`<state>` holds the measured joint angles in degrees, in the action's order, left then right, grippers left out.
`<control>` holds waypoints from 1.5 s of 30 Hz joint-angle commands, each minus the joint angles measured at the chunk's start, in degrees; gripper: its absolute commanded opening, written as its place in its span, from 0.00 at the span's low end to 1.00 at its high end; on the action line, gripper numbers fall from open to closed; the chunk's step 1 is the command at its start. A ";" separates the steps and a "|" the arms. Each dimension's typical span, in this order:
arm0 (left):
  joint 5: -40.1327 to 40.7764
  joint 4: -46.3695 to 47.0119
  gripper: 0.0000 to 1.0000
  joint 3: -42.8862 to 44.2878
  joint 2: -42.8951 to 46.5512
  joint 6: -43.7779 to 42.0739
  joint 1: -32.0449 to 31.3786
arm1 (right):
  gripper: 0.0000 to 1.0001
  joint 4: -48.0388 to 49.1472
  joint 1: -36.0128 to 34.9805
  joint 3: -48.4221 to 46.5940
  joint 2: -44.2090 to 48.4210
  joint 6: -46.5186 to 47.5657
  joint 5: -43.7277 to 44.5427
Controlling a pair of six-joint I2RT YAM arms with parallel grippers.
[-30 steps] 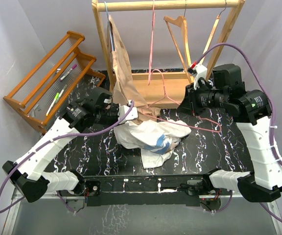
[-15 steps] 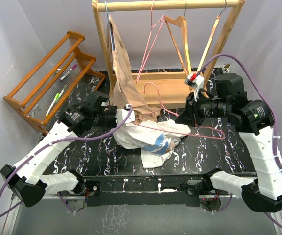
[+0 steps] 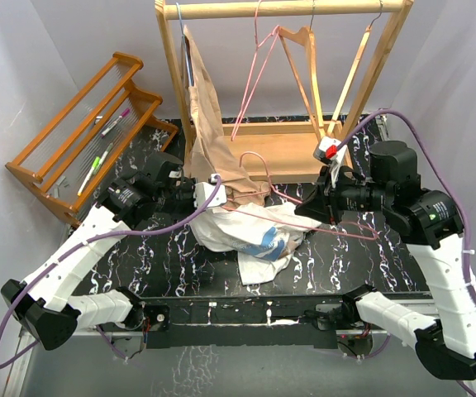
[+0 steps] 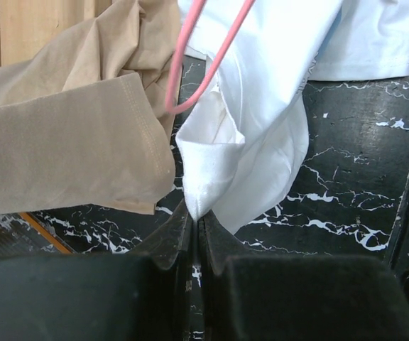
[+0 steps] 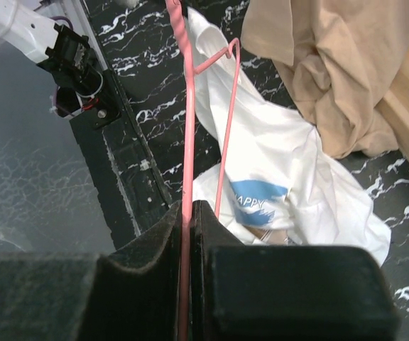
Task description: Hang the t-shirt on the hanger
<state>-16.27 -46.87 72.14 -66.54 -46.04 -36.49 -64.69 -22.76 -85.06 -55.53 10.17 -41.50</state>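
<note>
The white t-shirt (image 3: 250,231) with a blue print lies crumpled on the black marbled table (image 3: 345,265). My left gripper (image 3: 213,187) is shut on a folded edge of the t-shirt (image 4: 261,106), pinched at the fingertips of the left gripper (image 4: 195,213). The thin pink hanger (image 3: 349,232) stretches over the shirt, its hook toward the beige garment. My right gripper (image 3: 308,207) is shut on the hanger's wire (image 5: 188,106), which runs straight between the jaws of the right gripper (image 5: 188,206). The t-shirt's blue print (image 5: 261,195) lies under the hanger. One hanger corner (image 4: 211,64) loops beside the shirt edge.
A wooden clothes rack (image 3: 287,10) stands at the back, holding a beige garment (image 3: 209,124), another pink hanger (image 3: 254,70) and light-wood hangers (image 3: 304,62). An orange wooden rack (image 3: 89,132) with pens stands at the left.
My right gripper has come nearer and lower with the pink hanger, bringing it over the shirt. The left gripper shifted slightly with the shirt edge. The pink hanger on the rack has swung.
</note>
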 commanded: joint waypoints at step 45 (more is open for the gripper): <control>-6.43 -1.38 0.00 0.84 -0.44 1.26 1.51 | 0.08 2.11 -0.08 -1.33 2.09 5.95 -7.70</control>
<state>-20.18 -48.34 71.13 -66.72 -44.53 -35.35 -67.35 -22.76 -86.98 -54.04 16.47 -46.02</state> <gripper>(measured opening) 0.014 0.088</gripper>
